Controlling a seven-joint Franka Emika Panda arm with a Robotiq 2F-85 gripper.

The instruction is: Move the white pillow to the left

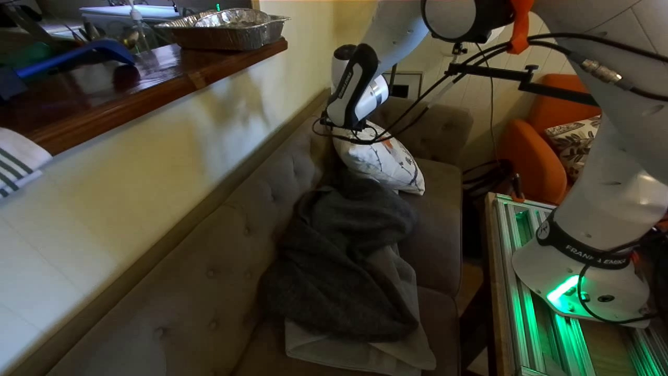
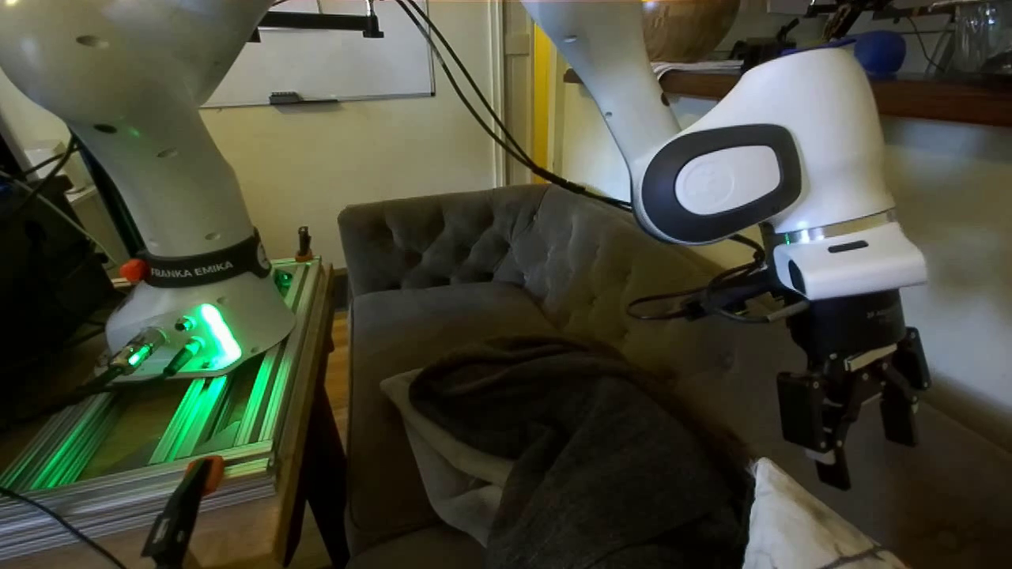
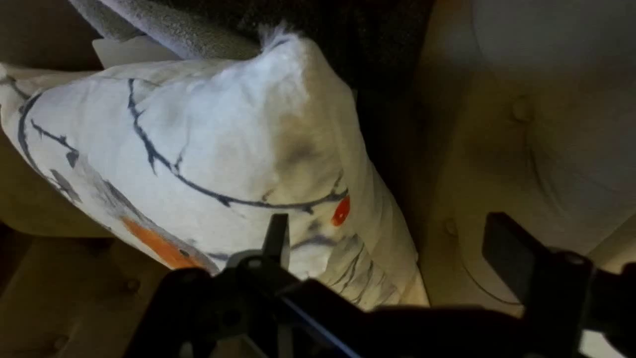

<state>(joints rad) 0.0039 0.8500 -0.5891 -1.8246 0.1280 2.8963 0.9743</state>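
Observation:
The white pillow has a print of dark twigs with orange-red spots. It leans at the far end of the grey sofa in an exterior view. Only its corner shows at the bottom edge in an exterior view. In the wrist view the pillow fills the left and middle. My gripper points down above the pillow, with its fingers apart. In the wrist view the open gripper has one finger over the pillow and one over the sofa back, with nothing held. Contact with the pillow cannot be told.
A dark grey blanket lies on a light grey cloth beside the pillow. The wall and a wooden counter with a foil tray run behind the sofa. An orange armchair stands beyond the robot's table.

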